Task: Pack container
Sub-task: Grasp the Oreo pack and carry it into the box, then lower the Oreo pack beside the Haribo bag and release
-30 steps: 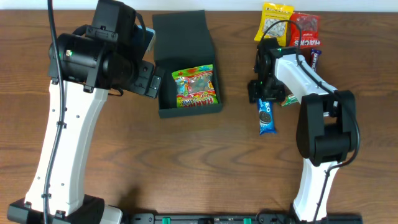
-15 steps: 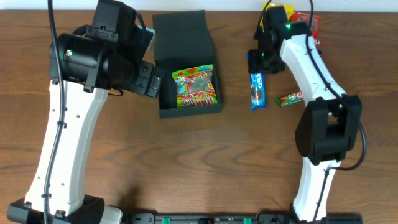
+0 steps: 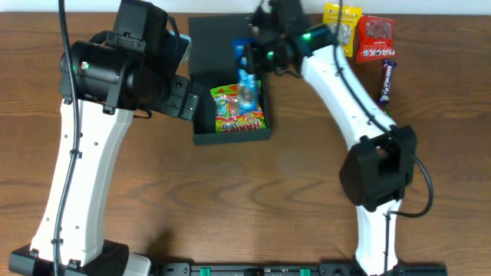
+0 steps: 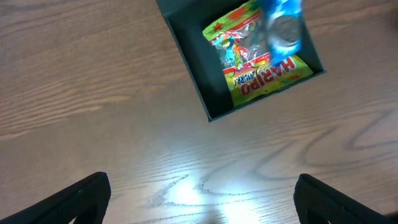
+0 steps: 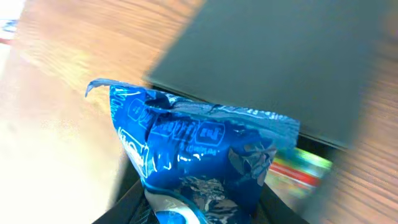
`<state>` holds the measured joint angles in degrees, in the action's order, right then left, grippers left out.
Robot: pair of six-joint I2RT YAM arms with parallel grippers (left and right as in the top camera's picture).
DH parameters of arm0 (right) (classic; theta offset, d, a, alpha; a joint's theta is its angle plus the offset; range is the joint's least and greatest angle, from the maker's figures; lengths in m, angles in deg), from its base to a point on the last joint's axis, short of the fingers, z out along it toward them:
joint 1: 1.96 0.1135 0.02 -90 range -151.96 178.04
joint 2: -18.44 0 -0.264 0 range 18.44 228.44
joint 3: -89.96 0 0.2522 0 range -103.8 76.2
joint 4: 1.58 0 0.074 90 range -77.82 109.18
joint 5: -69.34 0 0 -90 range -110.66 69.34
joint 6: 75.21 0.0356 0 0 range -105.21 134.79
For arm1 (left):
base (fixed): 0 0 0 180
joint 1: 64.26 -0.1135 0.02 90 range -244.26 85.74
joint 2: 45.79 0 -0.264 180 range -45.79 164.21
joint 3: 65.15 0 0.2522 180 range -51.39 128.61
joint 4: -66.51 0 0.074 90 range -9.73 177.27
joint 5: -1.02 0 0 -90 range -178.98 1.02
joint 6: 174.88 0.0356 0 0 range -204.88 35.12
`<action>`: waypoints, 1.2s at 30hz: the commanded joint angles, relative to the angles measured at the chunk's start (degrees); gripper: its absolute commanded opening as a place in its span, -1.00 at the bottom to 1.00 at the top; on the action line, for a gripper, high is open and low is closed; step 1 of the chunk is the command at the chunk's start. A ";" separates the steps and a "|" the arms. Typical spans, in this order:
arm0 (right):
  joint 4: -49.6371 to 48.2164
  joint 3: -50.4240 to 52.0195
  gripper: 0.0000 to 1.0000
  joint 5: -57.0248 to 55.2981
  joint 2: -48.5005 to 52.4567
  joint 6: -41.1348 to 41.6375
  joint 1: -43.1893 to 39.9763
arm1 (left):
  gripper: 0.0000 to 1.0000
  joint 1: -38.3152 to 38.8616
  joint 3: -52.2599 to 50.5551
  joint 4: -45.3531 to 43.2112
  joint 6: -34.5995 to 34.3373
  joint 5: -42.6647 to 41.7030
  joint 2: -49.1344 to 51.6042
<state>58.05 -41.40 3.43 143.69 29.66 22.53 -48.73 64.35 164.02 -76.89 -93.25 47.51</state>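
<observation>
Haribo bag (image 3: 244, 116) across container (image 3: 230, 139) floor; left arm (image 3: 123, 73) beside its left wall

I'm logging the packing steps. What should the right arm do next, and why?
Probably lower a little and open: the right gripper holds the blue packet above the open container, over the Haribo bag, so a release there should drop it inside.

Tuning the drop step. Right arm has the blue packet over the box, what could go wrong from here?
1. The blue packet hangs from the right fingers over the gummy bag, which fills much of the box; it may land on top and stop the lid closing.
2. It looks blurred in the left wrist view, so a release now could throw it outside the box.
</observation>
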 commanded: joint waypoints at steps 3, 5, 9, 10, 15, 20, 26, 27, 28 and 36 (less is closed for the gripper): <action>-2.01 -1.25 -0.67 3.39 -0.09 3.63 3.30 | 0.91 -0.02 -0.11 0.20 1.01 0.37 -0.74; -1.77 -1.25 -0.69 4.11 0.02 4.61 3.58 | 0.90 -0.02 -0.11 0.20 1.01 0.37 -0.74; -2.05 -1.25 -0.70 4.90 1.75 6.16 4.74 | 0.91 -0.02 -0.11 0.20 1.03 0.37 -0.74; -2.45 -1.25 -0.70 5.09 2.43 6.21 5.09 | 0.90 -0.02 -0.11 0.20 1.01 0.37 -0.74; -5.25 -1.25 -0.71 9.53 6.62 8.72 5.60 | 0.90 -0.02 -0.11 0.20 1.01 0.37 -0.74; -4.52 -1.22 -0.71 11.52 9.35 8.68 6.34 | 0.90 -0.02 -0.11 0.22 1.01 0.37 -0.74; -4.28 -1.22 -0.68 11.37 9.88 8.63 7.15 | 0.90 -0.02 -0.11 0.20 1.01 0.37 -0.74; -3.98 -1.22 -0.69 11.61 9.88 8.22 7.43 | 0.90 -0.02 -0.11 0.20 1.01 0.37 -0.74; -3.34 -1.22 -0.68 11.78 9.88 7.65 7.69 | 0.90 -0.02 -0.11 0.20 1.03 0.37 -0.74; -3.08 -2.86 0.93 15.91 9.57 5.60 6.60 | 0.91 -0.02 -0.11 0.20 1.01 0.37 -0.74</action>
<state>54.99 -41.84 15.17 153.79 36.15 29.70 -48.73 64.35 164.02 -76.89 -93.25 47.51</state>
